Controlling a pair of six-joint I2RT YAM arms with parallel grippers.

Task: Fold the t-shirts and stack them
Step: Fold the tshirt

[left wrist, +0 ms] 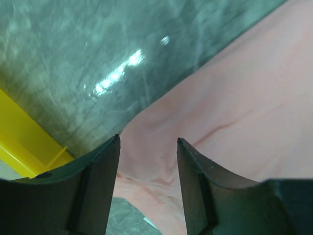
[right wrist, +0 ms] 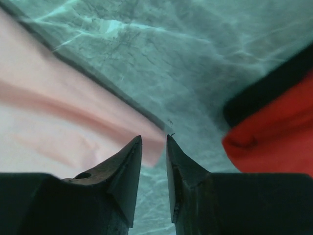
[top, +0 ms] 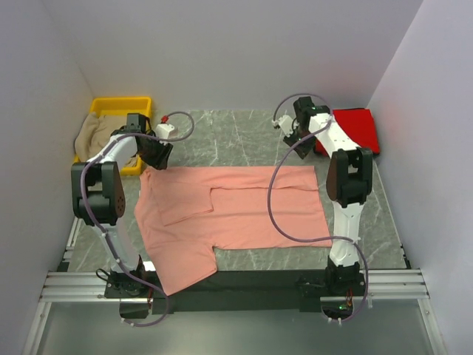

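Note:
The salmon-pink t-shirt [top: 236,211] lies spread on the table, with a part folded over its middle. My left gripper [top: 158,157] hovers over its far left corner, jaws open, with pink cloth [left wrist: 244,98] below and between the fingers [left wrist: 100,181]. My right gripper [top: 294,145] is at the shirt's far right corner, jaws a little apart and holding nothing. The corner of the pink cloth [right wrist: 58,112] lies flat just past its tips [right wrist: 154,138]. The bright red t-shirt [top: 355,129] lies folded at the back right, also in the right wrist view [right wrist: 279,137]. The beige-tan t-shirt [top: 92,133] rests in the bin.
A yellow plastic bin [top: 122,106] stands at the back left, close to my left arm; its edge shows in the left wrist view [left wrist: 24,142]. Grey walls close in the table on three sides. Grey marbled tabletop [top: 236,133] shows behind the pink shirt.

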